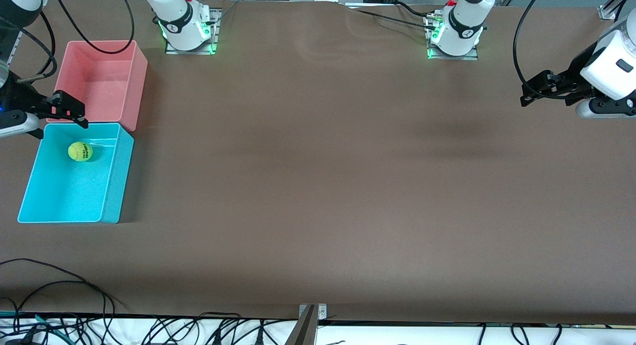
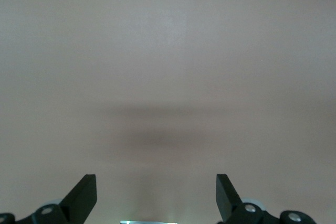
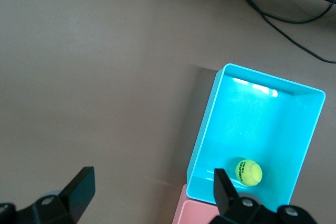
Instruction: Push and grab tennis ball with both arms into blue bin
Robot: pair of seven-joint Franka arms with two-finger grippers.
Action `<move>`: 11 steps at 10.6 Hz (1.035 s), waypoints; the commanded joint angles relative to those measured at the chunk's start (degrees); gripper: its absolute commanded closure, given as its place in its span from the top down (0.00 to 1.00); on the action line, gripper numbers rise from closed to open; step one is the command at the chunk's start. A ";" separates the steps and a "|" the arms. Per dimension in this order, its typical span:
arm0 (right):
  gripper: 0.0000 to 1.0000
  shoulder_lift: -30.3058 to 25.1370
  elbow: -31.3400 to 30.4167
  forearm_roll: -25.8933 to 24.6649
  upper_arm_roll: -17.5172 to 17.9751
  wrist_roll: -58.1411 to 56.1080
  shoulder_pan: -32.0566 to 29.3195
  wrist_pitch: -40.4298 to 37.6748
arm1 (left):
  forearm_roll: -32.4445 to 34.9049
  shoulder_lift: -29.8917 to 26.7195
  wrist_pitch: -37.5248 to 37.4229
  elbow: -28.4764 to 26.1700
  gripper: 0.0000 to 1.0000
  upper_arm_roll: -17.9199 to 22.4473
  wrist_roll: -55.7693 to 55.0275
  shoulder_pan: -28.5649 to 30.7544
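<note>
The tennis ball, yellow-green with dark lettering, lies inside the blue bin, close to the wall that adjoins the pink bin. My right gripper hangs open and empty in the air over the seam where the two bins meet. At the left arm's end of the table, my left gripper is open and empty too, with only bare brown table under it.
A pink bin stands empty against the blue bin, farther from the front camera. Both arm bases sit along the table's back edge. Loose black cables and a metal bracket lie at the near edge.
</note>
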 commanded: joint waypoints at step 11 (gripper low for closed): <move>1.00 -0.92 -0.13 3.33 -1.64 7.85 0.48 0.32 | -1.13 0.38 -1.52 1.75 1.00 -0.21 -0.60 -0.38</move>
